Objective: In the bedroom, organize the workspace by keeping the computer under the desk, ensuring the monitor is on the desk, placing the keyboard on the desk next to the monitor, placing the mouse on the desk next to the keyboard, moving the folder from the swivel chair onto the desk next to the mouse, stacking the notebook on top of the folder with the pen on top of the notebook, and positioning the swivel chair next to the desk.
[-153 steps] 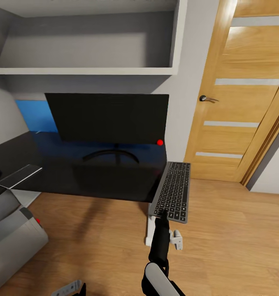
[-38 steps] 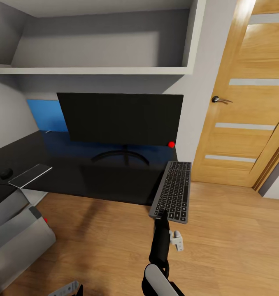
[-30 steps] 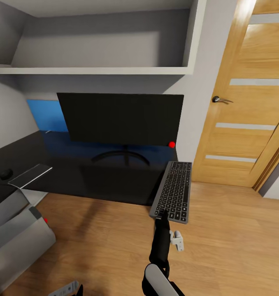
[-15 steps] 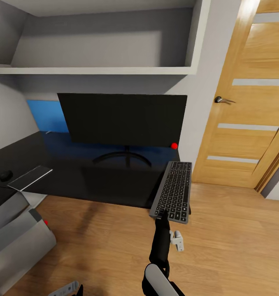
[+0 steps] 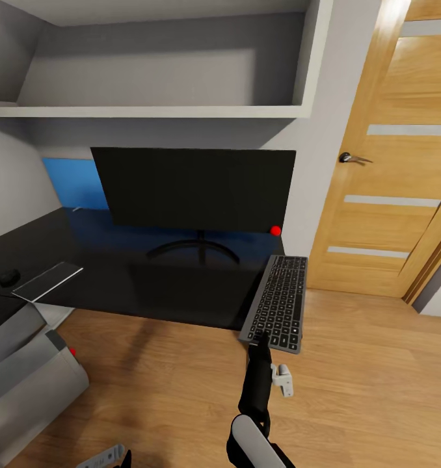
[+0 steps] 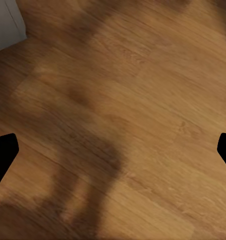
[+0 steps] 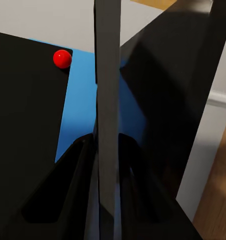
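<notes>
One keyboard, slim, dark grey frame with black keys, pinched at its near short edge by the right pincer. It stretches away from the pincer toward the monitor, held off the right end of the table, partly over that end and partly over the wooden floor. In the right wrist view the keyboard is seen edge-on as a thin grey slab running straight out between the two dark fingers, which press on it from either side.

One monitor, wide black screen on a thin curved stand, upright at the back of the table, left of the keyboard's far end; a red dot sits at its lower right corner.

One notebook, thin and grey, flat on the table well left of the monitor stand, with a small dark object just beyond it (too small to identify).

One left pincer, fingers spread wide, black tips at opposite edges of the left wrist view, bare wooden floor between them.

One wooden door, right of the monitor.
</notes>
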Robot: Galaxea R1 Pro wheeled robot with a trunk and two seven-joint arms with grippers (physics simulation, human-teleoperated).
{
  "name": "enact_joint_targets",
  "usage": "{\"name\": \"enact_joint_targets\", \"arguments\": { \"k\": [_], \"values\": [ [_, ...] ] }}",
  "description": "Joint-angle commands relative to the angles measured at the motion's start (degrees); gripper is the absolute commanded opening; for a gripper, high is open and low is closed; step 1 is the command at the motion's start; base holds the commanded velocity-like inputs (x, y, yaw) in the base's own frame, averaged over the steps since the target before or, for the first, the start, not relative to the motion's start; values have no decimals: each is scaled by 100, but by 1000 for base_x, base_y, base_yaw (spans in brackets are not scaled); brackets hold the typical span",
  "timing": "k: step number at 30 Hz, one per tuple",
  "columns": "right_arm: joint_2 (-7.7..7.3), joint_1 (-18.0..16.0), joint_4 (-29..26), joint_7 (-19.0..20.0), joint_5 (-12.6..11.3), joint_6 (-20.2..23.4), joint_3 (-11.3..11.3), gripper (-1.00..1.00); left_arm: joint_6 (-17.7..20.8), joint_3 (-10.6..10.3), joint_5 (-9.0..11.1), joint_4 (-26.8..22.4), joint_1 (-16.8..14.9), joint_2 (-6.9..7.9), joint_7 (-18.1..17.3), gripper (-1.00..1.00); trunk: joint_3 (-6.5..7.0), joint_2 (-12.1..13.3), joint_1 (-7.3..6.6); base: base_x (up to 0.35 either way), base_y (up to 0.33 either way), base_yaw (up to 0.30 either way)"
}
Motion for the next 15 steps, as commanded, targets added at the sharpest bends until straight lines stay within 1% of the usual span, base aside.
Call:
{"name": "enact_joint_targets", "arguments": {
  "k": [1, 15],
  "values": [
    [0, -4, 6, 29, -288, -24, 1, -100, 21, -7, 45, -12, 1, 1, 35, 100, -4, -2, 0, 0, 0, 0],
    [0, -4, 6, 22, -288, -5, 5, -100, 21, -1, 45, -12, 1, 1, 40, 100, -4, -2, 0, 0, 0, 0]
  ]
}}
